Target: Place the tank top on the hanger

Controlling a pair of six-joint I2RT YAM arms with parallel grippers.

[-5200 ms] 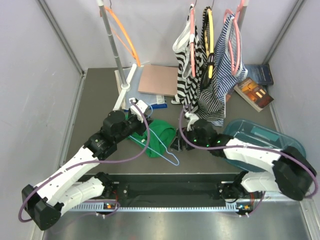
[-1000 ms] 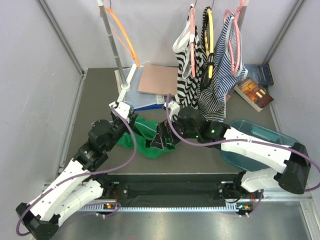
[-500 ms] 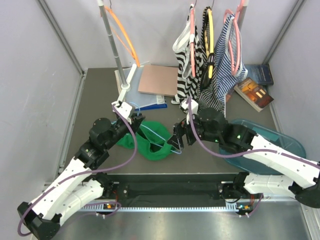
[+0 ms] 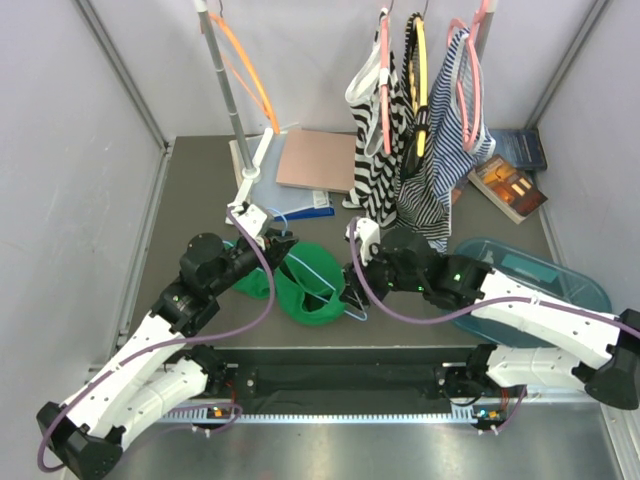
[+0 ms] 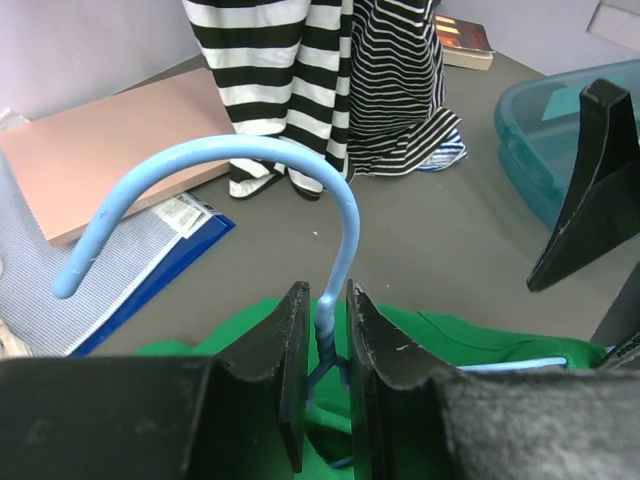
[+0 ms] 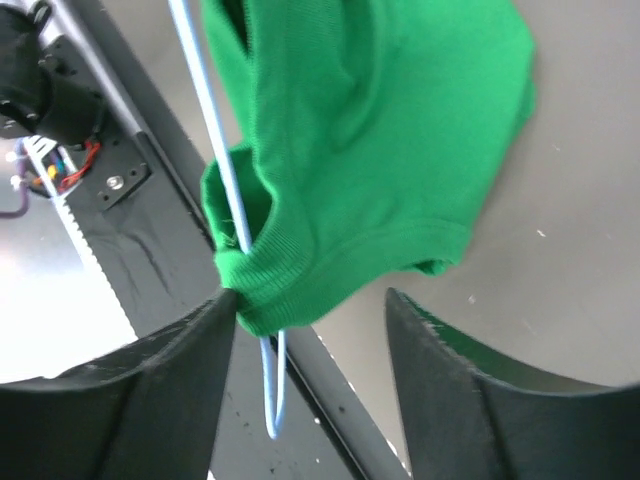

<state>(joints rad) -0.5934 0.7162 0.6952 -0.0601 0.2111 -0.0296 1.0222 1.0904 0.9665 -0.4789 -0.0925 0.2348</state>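
The bright-green tank top [image 4: 312,292] hangs bunched on the light-blue hanger [image 4: 320,263] just above the table's middle. My left gripper [image 4: 283,243] is shut on the hanger's twisted neck [image 5: 327,325]; the hook [image 5: 250,150] curves up and to the left beyond its fingertips [image 5: 292,300]. My right gripper [image 4: 350,287] is at the top's right side. In the right wrist view its jaws stand apart around a ribbed hem of the tank top [image 6: 380,150]. The left finger [image 6: 170,380] touches the fabric, and the hanger wire [image 6: 215,150] runs down beside it, its tip below the hem.
Striped tops [image 4: 415,150] hang on pink and yellow hangers at the back. An orange hanger [image 4: 245,70] hangs on a pole at the back left. A tan board [image 4: 315,160], books [image 4: 508,185] and a teal tray [image 4: 530,275] lie around.
My right gripper has come back left to the tank top's hem and its jaws have narrowed. The left gripper keeps its hold on the hanger, nearly still.
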